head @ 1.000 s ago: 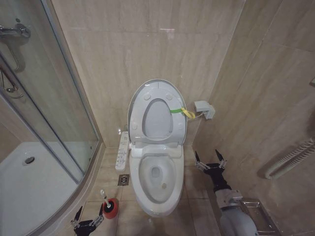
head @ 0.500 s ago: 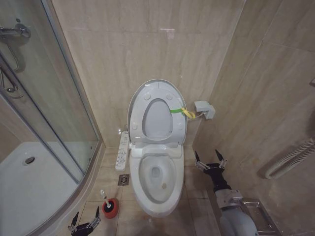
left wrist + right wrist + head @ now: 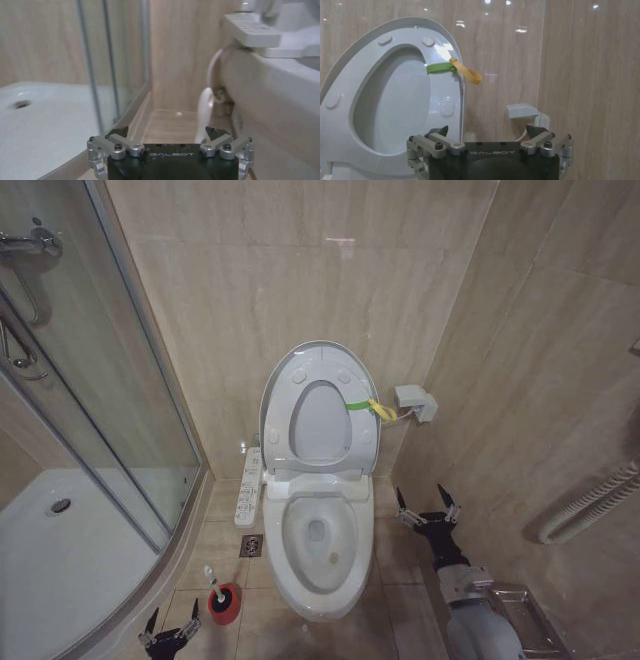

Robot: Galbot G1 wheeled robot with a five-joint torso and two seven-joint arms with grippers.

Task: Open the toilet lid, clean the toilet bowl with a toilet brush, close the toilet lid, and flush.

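The toilet lid [image 3: 320,420] stands raised against the back wall, with the seat ring up in front of it; it also shows in the right wrist view [image 3: 395,105]. The toilet bowl [image 3: 318,542] lies uncovered with water at its bottom. The toilet brush [image 3: 222,600] stands in its red holder on the floor left of the bowl. My left gripper [image 3: 168,632] hovers open just left of and nearer than the brush, touching nothing. In the left wrist view a pale upright brush handle [image 3: 204,110] rises by one open finger. My right gripper [image 3: 427,505] is open, right of the bowl.
A glass shower door [image 3: 110,380] and a white shower tray [image 3: 60,560] fill the left side. A white button panel [image 3: 247,488] sticks out from the toilet's left. A floor drain [image 3: 250,546] lies beside the bowl. A small wall box [image 3: 414,402] and a green strap [image 3: 358,405] are at the right.
My left gripper has drawn slightly back and to the left, away from the brush. The brush, the toilet and the right arm have not moved.
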